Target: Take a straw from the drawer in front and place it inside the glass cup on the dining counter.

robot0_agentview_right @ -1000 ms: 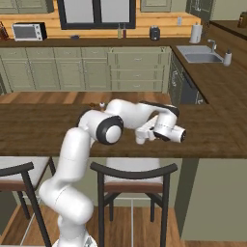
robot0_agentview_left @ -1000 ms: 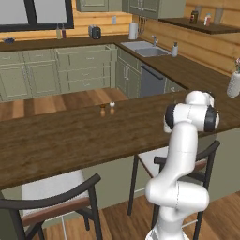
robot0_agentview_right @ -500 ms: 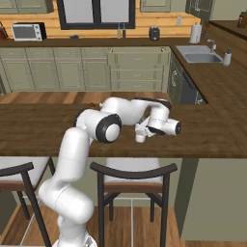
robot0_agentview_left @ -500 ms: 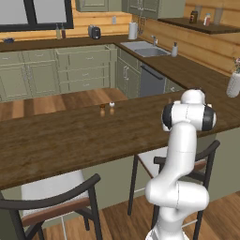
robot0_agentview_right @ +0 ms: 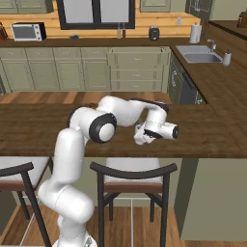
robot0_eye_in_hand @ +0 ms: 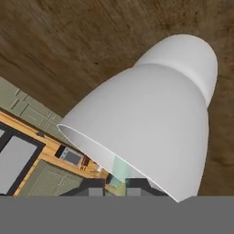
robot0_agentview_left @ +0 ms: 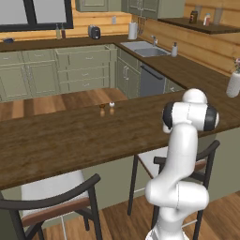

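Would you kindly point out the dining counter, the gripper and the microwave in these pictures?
dining counter [robot0_agentview_right: 29, 130], right base view, bare wood left of the arm.
gripper [robot0_agentview_right: 140, 140], right base view, at its fingertips.
microwave [robot0_agentview_right: 28, 32], right base view, its front.

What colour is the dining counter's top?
Dark brown wood grain; the dining counter shows best in the left base view.

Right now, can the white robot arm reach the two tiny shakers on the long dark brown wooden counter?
Probably yes. The tiny shakers stand in the open on the dark brown wooden counter, nothing close around them, and the white arm is bent low over that counter.
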Robot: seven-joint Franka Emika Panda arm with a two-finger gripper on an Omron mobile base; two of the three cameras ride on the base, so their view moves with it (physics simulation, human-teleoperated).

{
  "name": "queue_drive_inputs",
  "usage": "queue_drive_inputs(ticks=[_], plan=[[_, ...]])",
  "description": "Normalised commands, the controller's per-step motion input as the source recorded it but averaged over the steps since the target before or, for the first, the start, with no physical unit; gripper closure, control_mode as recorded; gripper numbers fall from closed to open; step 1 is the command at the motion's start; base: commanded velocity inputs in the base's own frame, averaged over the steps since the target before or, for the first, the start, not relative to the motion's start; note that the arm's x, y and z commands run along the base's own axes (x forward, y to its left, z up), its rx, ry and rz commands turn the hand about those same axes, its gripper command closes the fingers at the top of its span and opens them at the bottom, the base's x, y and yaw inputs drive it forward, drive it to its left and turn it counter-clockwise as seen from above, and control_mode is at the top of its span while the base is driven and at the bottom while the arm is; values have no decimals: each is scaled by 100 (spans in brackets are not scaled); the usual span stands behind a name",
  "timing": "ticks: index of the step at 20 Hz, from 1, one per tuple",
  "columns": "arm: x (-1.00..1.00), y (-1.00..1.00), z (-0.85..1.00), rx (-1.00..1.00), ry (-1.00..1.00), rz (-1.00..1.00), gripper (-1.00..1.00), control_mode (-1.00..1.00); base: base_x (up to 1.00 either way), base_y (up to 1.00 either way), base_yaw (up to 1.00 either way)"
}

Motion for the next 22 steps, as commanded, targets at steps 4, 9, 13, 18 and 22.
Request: queue_drive_inputs(ticks=[4,9,13,18,22], plan=[[28,3,-49,-3,0,0,100,-100,0,0,0],[-11,3,-36,0,0,0,100,-100,0,0,0],[-8,25,-60,-1,4,4,100,-100,0,0,0],[-3,33,-67,-4,5,5,100,-100,0,0,0],[-43,5,-53,-1,0,1,100,-100,0,0,0]])
